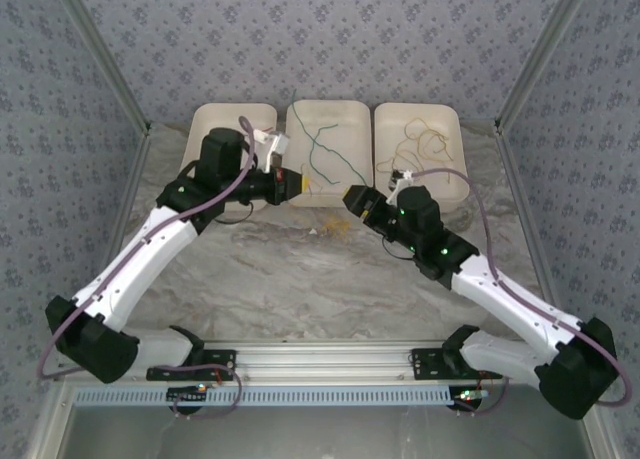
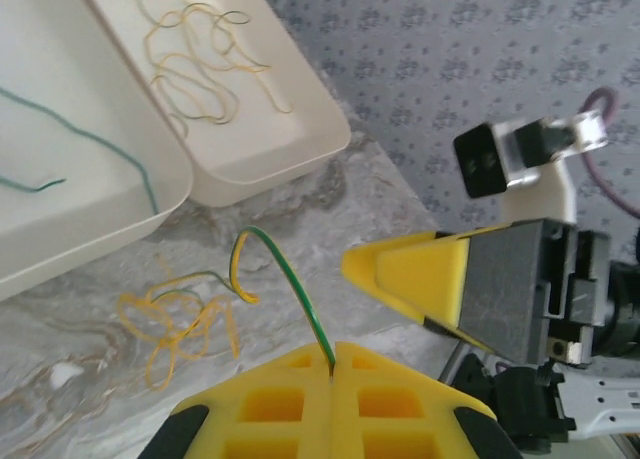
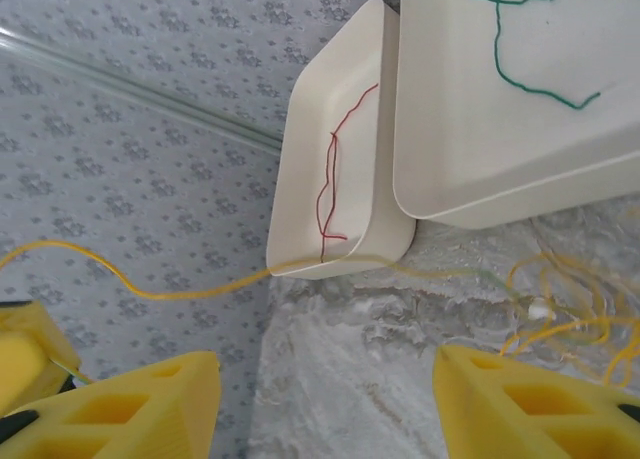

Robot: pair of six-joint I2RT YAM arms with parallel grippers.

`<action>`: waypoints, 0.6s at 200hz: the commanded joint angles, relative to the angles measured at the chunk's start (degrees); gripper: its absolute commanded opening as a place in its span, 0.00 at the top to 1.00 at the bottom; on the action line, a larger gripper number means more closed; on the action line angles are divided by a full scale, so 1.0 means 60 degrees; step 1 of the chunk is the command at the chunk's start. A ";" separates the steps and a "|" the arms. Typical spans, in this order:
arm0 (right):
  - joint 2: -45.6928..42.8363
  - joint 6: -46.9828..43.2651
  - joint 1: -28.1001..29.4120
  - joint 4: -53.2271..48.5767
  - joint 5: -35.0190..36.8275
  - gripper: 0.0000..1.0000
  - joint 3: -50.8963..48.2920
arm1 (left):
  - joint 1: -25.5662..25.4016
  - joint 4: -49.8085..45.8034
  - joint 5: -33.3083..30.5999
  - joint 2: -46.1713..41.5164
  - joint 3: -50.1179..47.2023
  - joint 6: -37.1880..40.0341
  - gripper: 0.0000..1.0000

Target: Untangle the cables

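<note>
Pressed together at the bottom of the left wrist view, the jaws of the left gripper (image 2: 333, 364) are clamping a thin green cable (image 2: 296, 276), which is arching up and over toward a loose yellow knot (image 2: 175, 329) of cables lying on the marbled worktop (image 2: 90, 389), just in front of the white trays. The right gripper (image 3: 328, 374) is hovering close opposite, its jaws standing wide apart and gripping nothing (a yellowish strand (image 3: 150, 293) is crossing the air ahead of them, running toward the same knot). Three trays are sitting side by side along the far edge of the worktop: the left tray (image 3: 300, 209) is carrying a single red cable (image 3: 328, 184), the middle tray (image 3: 480, 179) is carrying green strands (image 3: 530, 87), and the right tray (image 2: 290, 129) is carrying a loose heap of sorted yellow cables (image 2: 195, 64). Both arms are reaching in from the near edge toward the middle tray's near rim.
</note>
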 commanded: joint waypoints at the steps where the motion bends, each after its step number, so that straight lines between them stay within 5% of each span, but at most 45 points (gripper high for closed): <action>1: -0.0661 0.1667 -0.0272 -0.0056 0.0234 0.38 -0.1062 | -0.0294 0.0203 0.0626 0.0332 0.0899 0.0272 1.00; 47: -0.1005 0.1409 -0.0642 -0.0540 0.0079 0.38 -0.1762 | -0.0803 0.0165 0.0727 0.1167 0.1749 0.0315 1.00; 120: 0.0748 0.1343 -0.0676 0.1644 -0.0532 0.38 -0.3105 | -0.1212 0.0101 0.0543 0.1580 0.2013 0.0354 1.00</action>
